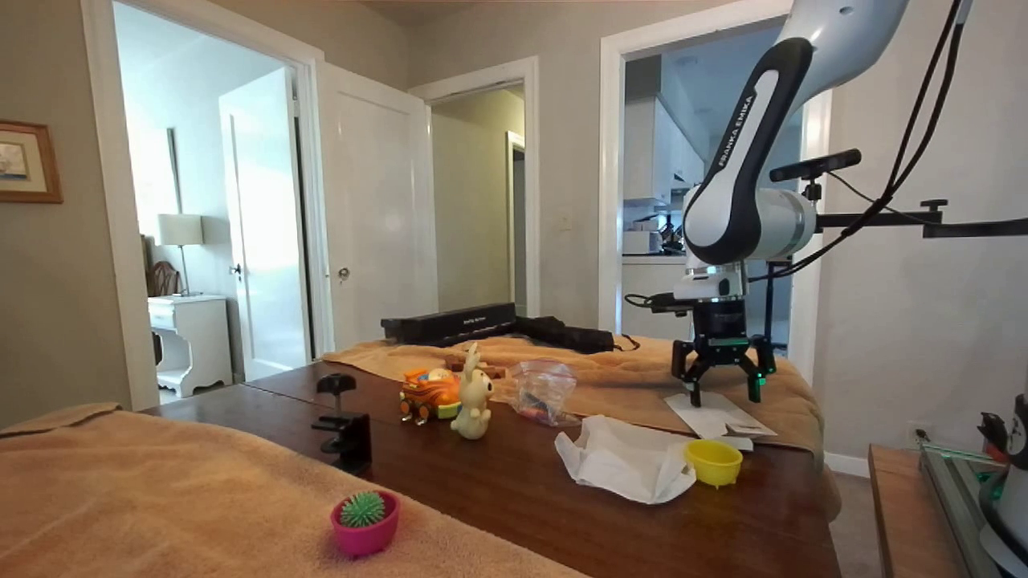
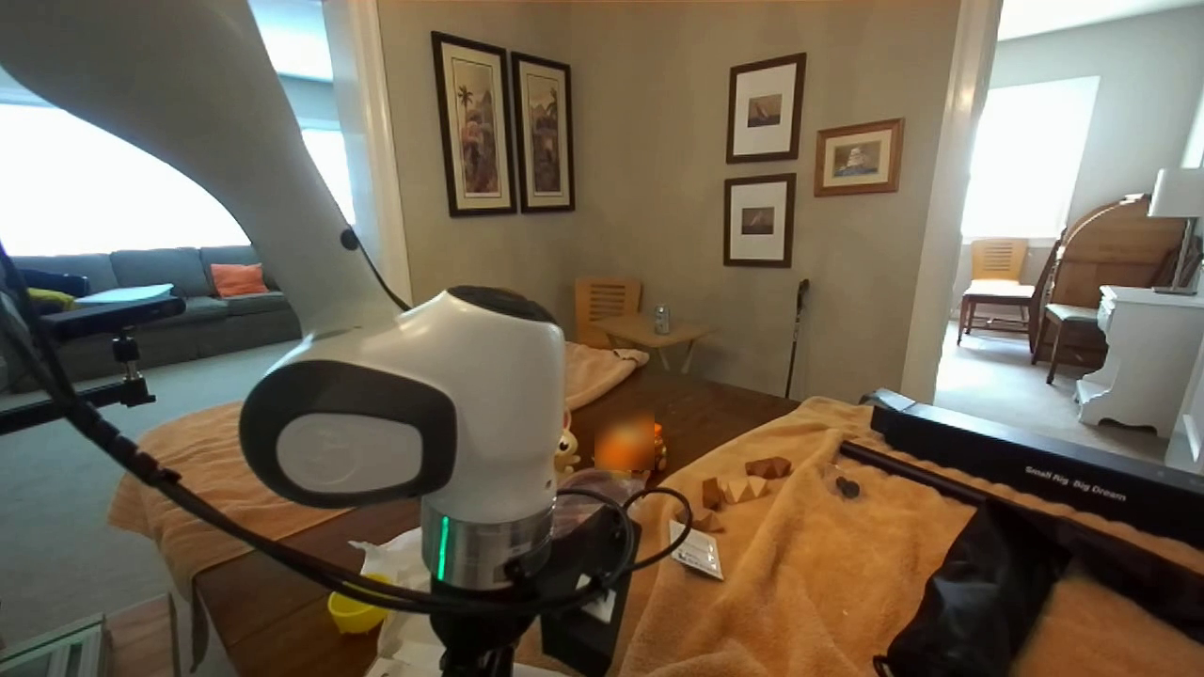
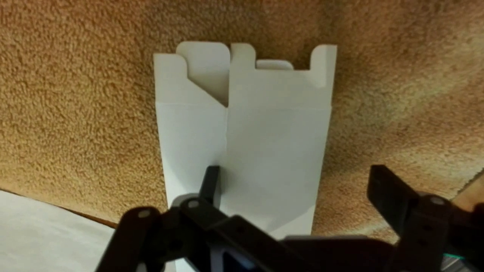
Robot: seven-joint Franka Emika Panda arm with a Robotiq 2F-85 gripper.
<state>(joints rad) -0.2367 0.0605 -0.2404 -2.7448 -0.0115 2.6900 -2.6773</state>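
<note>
Holding the gripper (image 1: 725, 397), its jaws wide apart and empty, over the white carton (image 3: 274, 151) near the edge of the towel (image 3: 94, 113), we are judging that centring across it should precede closing.

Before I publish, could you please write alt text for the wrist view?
An open pincer hangs over a white carton on a tan towel, with only one finger over the carton. A white sheet shows lower left.
</note>
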